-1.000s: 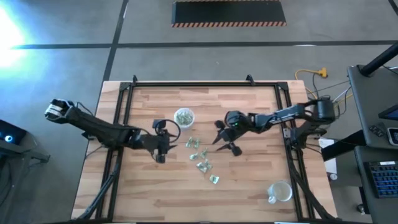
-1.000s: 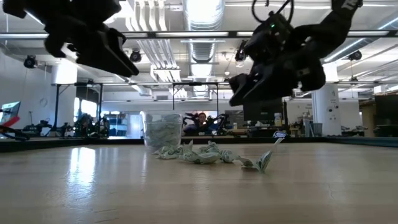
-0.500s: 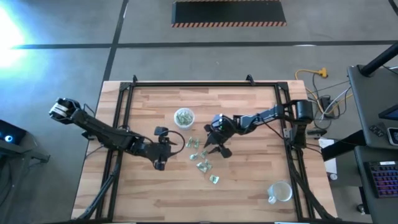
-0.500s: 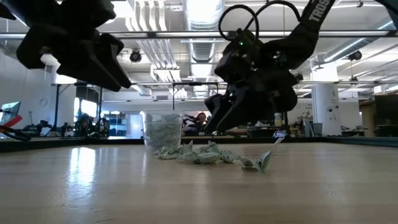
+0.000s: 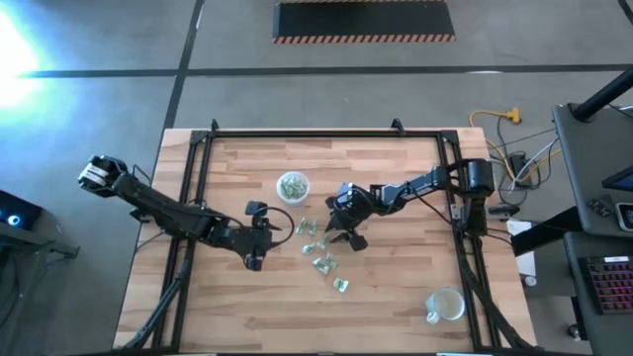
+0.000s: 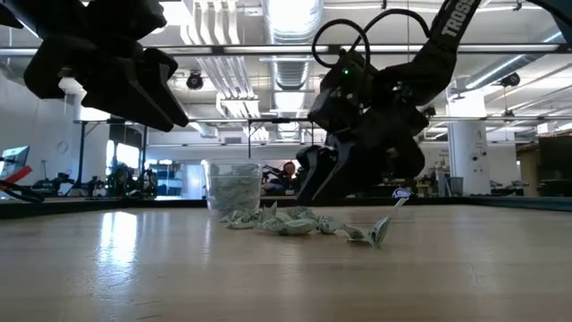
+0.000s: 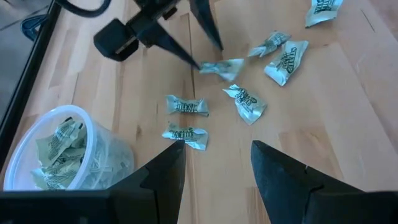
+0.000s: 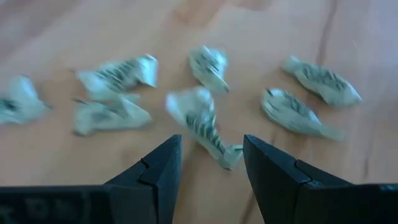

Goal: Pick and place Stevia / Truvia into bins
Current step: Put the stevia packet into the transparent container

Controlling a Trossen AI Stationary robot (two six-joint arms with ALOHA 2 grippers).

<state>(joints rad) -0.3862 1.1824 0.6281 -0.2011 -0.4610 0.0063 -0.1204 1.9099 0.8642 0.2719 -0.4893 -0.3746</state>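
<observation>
**Right claw over a sweetener packet**

The right claw (image 8: 208, 163) is spread around one crumpled Stevia packet (image 8: 202, 126) mid-table. The left claw (image 7: 217, 167), also spread, waits near the half-full cup (image 5: 292, 185) toward the table's far edge. Closing off-centre could flick the packet away.

Wooden table (image 5: 396, 287) — black frame (image 5: 297, 133); yellow cable (image 5: 495, 116), keyboard (image 5: 603, 272) beside.

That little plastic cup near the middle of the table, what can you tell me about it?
The cup is small, round, translucent whitish plastic with a clear rim. It stands upright on the wooden table, partly filled with crumpled green-and-white sachets. More sachets lie loose beside it. Neither gripper touches it.
</observation>
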